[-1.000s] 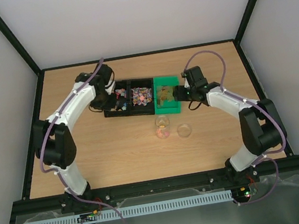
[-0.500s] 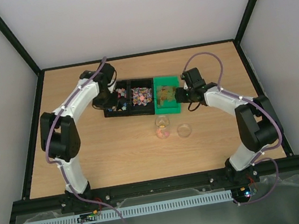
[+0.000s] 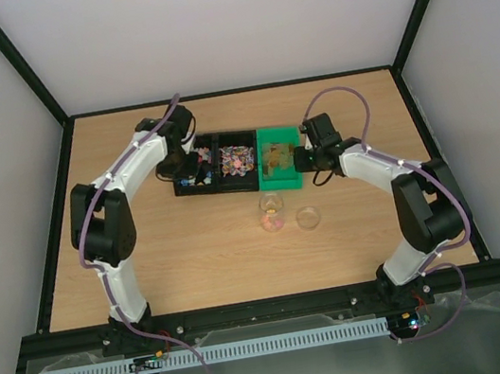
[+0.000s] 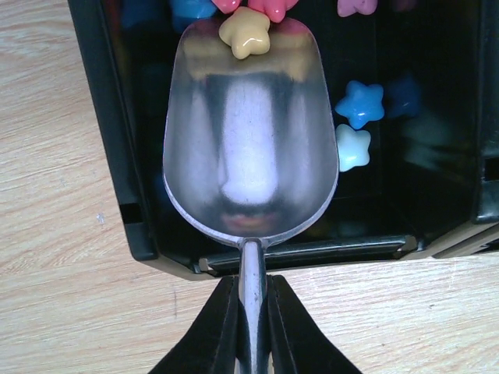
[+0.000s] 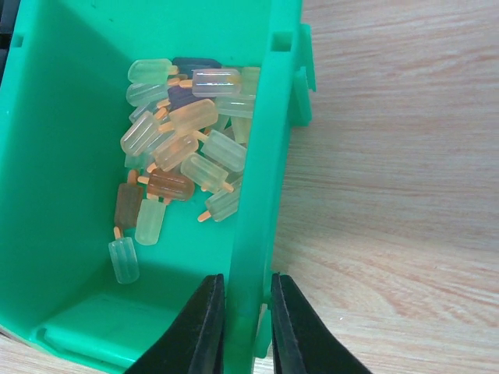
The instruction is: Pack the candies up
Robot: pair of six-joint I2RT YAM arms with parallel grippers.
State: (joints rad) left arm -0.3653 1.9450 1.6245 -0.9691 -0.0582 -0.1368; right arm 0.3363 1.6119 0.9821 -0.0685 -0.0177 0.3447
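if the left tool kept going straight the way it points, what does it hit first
The left tool holds a metal scoop whose lip is at a yellow star candy in the black bin, so probably that first, though height is unclear.

Star candies (image 4: 359, 104) lie in black tray (image 4: 117, 156), popsicle candies (image 5: 193, 117) in green bin (image 5: 62, 117).

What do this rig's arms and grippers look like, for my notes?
Both the left arm and right arm have white curved link shells with bulky black joint housings. A thin purple cable loops along each arm. The left gripper and right gripper each have two matte black fingers tapering to narrow tips.
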